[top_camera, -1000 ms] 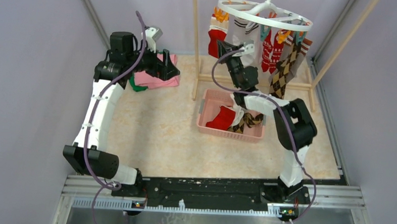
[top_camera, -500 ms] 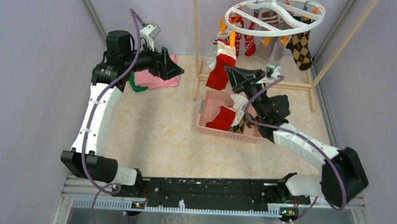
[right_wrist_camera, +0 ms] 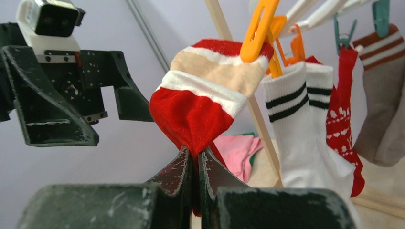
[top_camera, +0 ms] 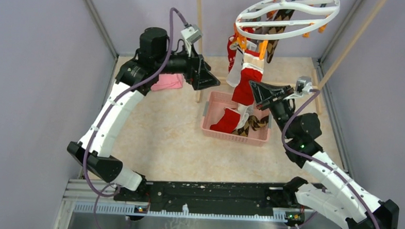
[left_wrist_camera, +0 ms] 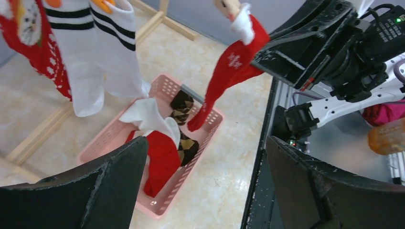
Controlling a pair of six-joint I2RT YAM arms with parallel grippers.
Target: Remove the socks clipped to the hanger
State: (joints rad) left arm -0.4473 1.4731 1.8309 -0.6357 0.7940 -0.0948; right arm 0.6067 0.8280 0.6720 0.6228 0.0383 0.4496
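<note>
Swung in toward the hanger (top_camera: 291, 31) since a second ago, my left jaws stand wide while my right jaws pinch the red sock (right_wrist_camera: 200, 109) hanging from its orange clip (right_wrist_camera: 258, 28); next, I judge, pull it free.

The left gripper (top_camera: 208, 84) has been swung rightward toward the hanger (top_camera: 287, 17), the red sock (top_camera: 241, 93) drawn nearward by the right gripper (top_camera: 253, 85).

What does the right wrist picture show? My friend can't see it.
The right gripper has its jaws shut on a red sock with cream and white bands, hanging from an orange clip. A white sock with black stripes hangs beside it.
</note>
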